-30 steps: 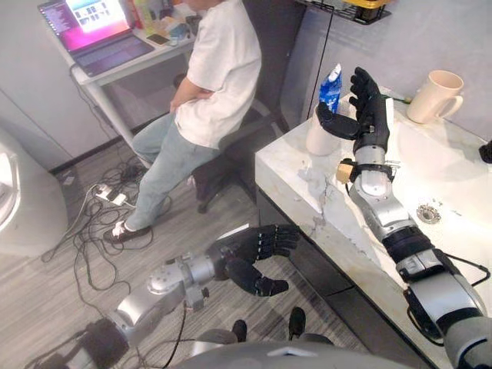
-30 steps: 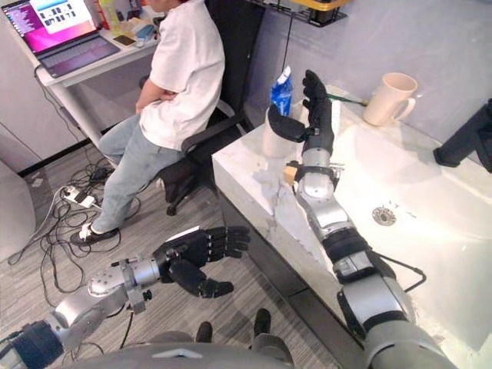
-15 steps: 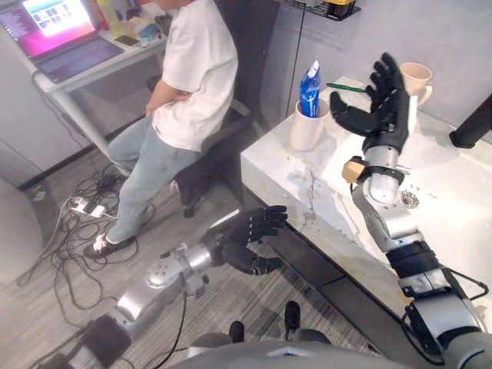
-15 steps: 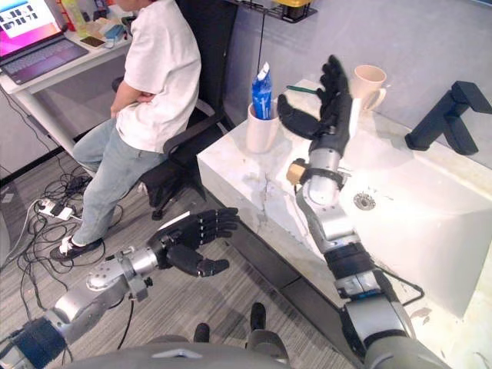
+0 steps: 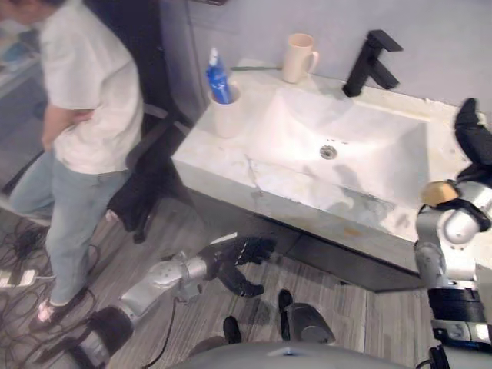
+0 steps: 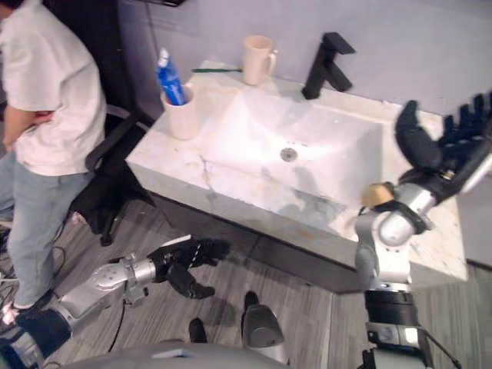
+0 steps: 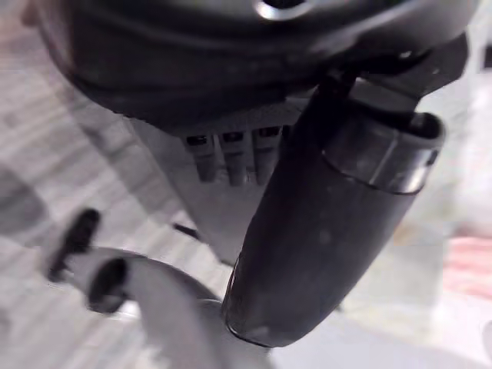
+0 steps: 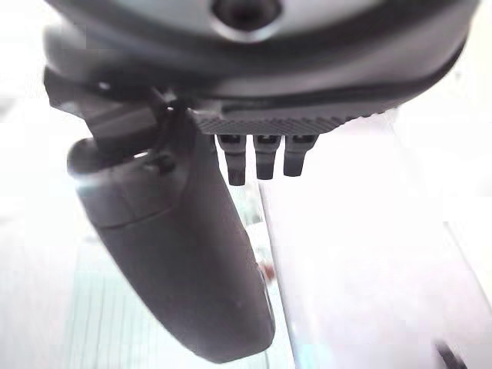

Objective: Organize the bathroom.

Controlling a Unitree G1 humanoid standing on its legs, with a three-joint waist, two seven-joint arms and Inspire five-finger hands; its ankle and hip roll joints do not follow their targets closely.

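Note:
A white cup (image 5: 225, 117) holding a blue toothpaste tube (image 5: 216, 71) stands on the left end of the marble counter (image 5: 231, 165). A beige mug (image 5: 297, 58) and a green toothbrush (image 5: 249, 68) sit at the back, left of the black faucet (image 5: 369, 60). The white sink basin (image 5: 346, 127) lies in front of them, with its drain (image 5: 328, 151). My right hand (image 6: 447, 147) is raised over the counter's right end, open, fingers spread, holding nothing. My left hand (image 5: 237, 257) hangs low over the floor in front of the counter, open and empty.
A person (image 5: 73, 92) in a white shirt and jeans sits on a black chair (image 5: 146, 161) close to the counter's left end. Cables lie on the grey wood floor (image 5: 338, 307) at the far left. A grey wall rises behind the sink.
The camera has swung right, bringing the whole sink into view. My right hand has left the cup's side and now stands at the counter's right end. The left hand stays low.

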